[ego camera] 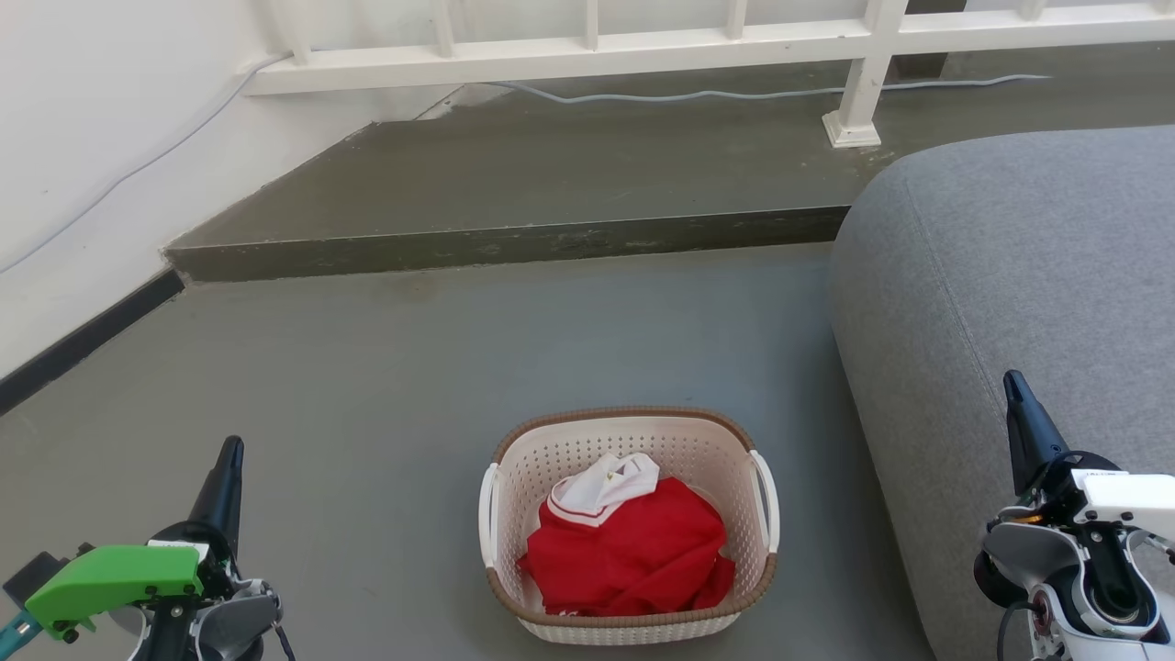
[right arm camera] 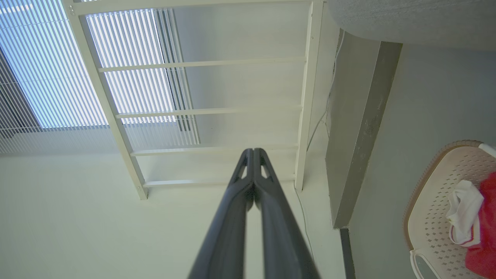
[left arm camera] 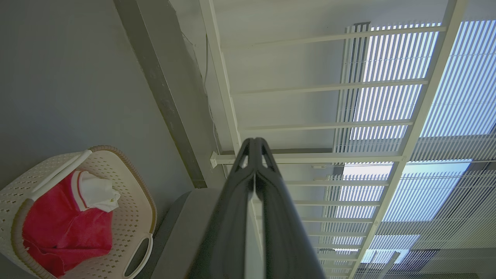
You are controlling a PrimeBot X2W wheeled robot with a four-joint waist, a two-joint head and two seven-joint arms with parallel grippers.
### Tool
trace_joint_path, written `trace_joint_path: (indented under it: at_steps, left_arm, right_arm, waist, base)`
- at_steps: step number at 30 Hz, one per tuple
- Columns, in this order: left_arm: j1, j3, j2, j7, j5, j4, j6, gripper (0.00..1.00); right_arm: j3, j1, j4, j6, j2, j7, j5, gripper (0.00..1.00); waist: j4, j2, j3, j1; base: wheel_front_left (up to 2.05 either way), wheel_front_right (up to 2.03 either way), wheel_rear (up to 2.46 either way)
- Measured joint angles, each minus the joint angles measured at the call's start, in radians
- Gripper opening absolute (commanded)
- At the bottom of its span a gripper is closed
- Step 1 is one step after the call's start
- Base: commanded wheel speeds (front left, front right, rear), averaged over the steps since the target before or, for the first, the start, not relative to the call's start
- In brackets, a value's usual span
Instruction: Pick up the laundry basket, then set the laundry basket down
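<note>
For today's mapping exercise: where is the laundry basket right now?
In the head view, the laundry basket sits on the grey floor at bottom centre, just left of the grey upholstered seat.

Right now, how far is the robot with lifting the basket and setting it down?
Done: nothing shows as done; the basket stands on the floor, a red garment inside. In hand: nothing; the left fingers and right fingers are shut and empty, well apart from its handles. Left, it seems: grasp the handles, lift, set down. A finished job could look the same, though.
</note>
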Motion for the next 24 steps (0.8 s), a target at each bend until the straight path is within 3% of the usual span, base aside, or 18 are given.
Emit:
trace_joint_path:
  at_steps: [24]
  left_arm:
    - [0.0, 0.001, -0.002, 0.0, 0.0, -0.001, -0.003, 0.0]
  right_arm:
    - [-0.001, 0.0, 0.0, 0.003, 0.0, 0.003, 0.0, 0.0]
  waist:
    - [0.0, 0.0, 0.0, 0.0]
  base:
    - [0.0, 0.0, 0.0]
